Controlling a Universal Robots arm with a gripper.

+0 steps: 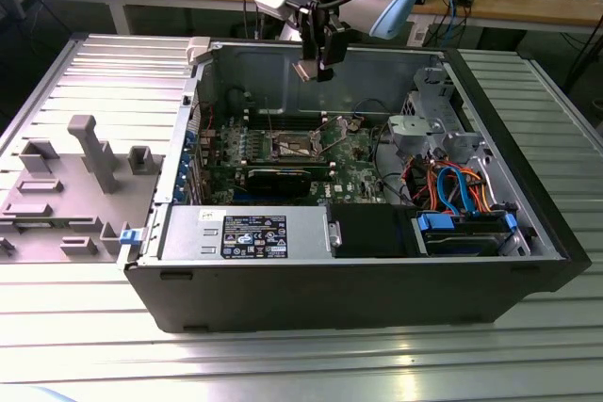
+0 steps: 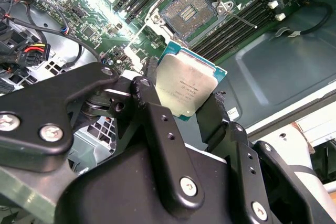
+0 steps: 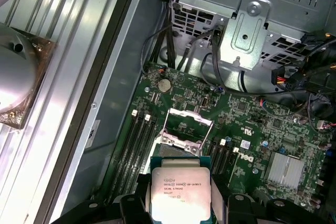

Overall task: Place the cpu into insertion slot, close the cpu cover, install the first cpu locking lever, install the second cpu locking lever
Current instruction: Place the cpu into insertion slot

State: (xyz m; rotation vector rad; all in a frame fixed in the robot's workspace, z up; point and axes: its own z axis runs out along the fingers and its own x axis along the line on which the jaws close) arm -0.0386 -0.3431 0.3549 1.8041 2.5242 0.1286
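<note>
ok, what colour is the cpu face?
The cpu face is pale silver-grey, green-edged; clearest in the second wrist view.

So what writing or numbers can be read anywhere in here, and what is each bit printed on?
The cpu, held in the gripper: several lines of dark print on its metal face, mostly too small to read surely.
The label on the grey metal box: print and symbols, too small to read.
The green circuit board: white markings, mostly too small to read.
So little can be quoted beyond INTEL XEON on the cpu and DELL on the board.
</note>
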